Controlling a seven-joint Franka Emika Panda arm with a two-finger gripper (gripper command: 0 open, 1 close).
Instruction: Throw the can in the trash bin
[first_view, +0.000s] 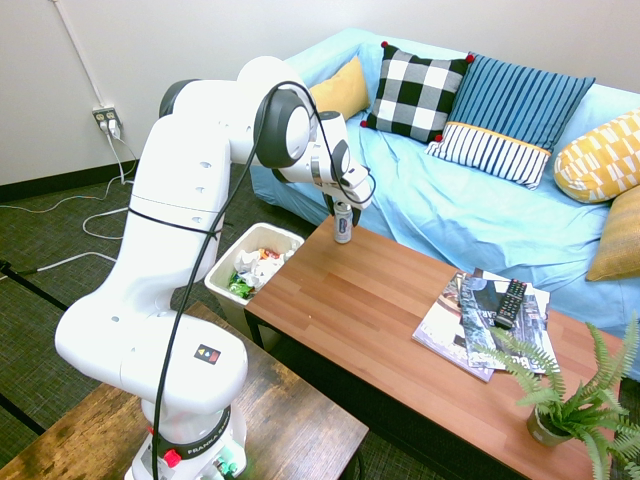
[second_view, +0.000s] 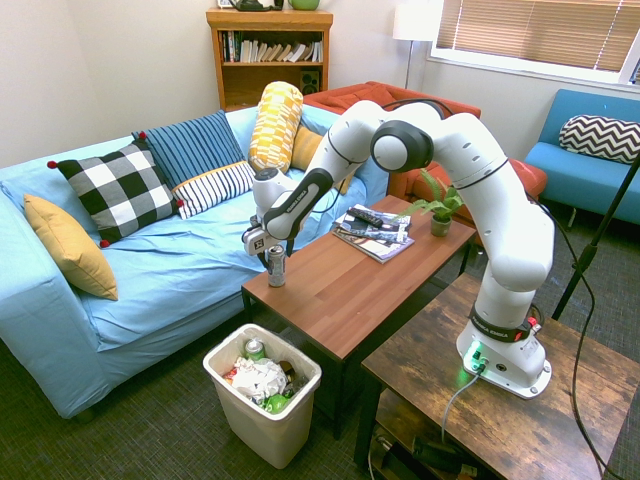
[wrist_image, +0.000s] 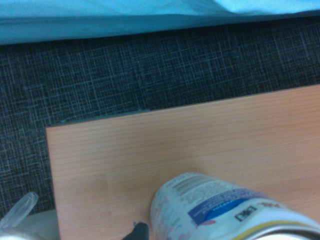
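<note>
Gripper (second_view: 275, 250) fingers pointed straight down at the corner of the wooden coffee table (second_view: 345, 290) and were open around the top of the can (second_view: 276, 266), which stood upright with its base on the tabletop. From the wrist camera the can (wrist_image: 225, 210) showed close up, silver-white with a blue band and a barcode, above the table's corner (wrist_image: 150, 150), with dark carpet (wrist_image: 125, 70) past the edge.

Just beside that corner, on the floor, sat the trash bin (second_view: 265, 425), holding crumpled white paper, green scraps and another can. In the first exterior view the bin (first_view: 225, 270) lay between the arm's base and the table, and the gripper (first_view: 342, 218) was open around the can (first_view: 343, 230) at the table's edge.

Farther along the table lay magazines (second_view: 372, 240) with a black remote control (first_view: 510, 302) on top, then a small potted fern (second_view: 440, 210). Behind stood the blue sofa (second_view: 150, 270) with its checked (second_view: 120, 190), striped (second_view: 200, 155) and yellow cushions (second_view: 62, 245).
</note>
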